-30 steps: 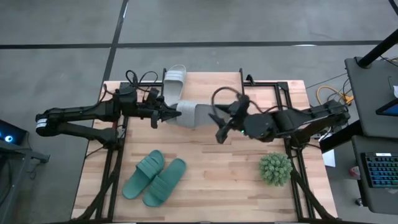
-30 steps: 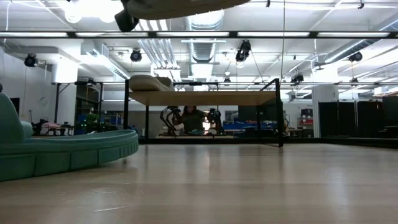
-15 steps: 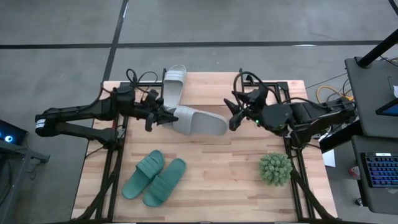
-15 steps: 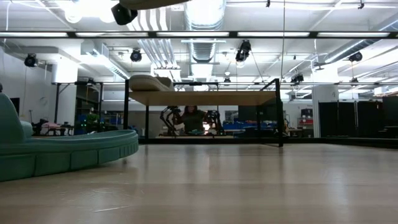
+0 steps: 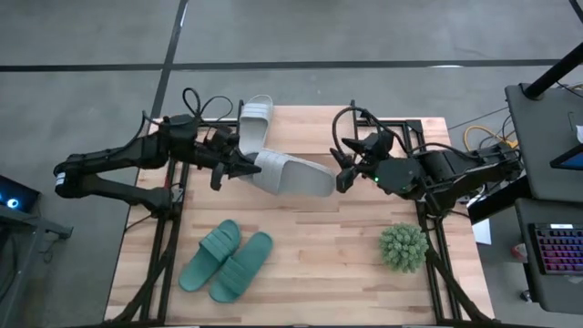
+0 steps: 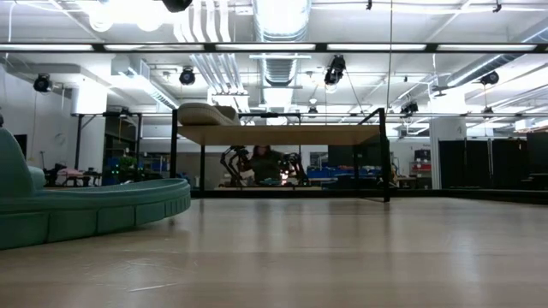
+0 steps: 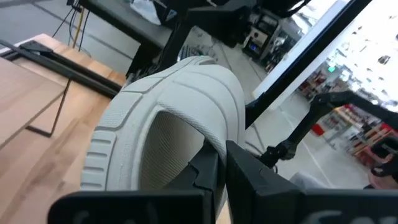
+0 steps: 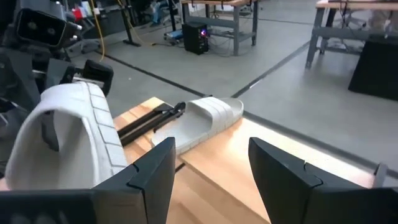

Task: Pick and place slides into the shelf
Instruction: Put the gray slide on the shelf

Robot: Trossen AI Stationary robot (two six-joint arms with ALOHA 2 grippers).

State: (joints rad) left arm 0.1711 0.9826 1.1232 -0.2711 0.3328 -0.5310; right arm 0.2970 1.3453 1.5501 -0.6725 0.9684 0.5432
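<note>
The left gripper [image 5: 239, 168] was clamped on a pale slide [image 5: 291, 173] held above mid-table, the right gripper [image 5: 341, 174] was parted empty at its 3 o'clock, the second pale slide [image 5: 256, 118] lay on the shelf [image 5: 314, 117] at 12 o'clock, and the teal pair [image 5: 227, 260] lay at 7 o'clock.

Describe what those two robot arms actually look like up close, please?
Both arms are slim, dark, jointed limbs with loose black cables looping off them. The left arm carries a white band near its base. The right arm shows a small green light. The right end effector is two flat, blocky black fingers; the left end effector is likewise dark and angular.
</note>
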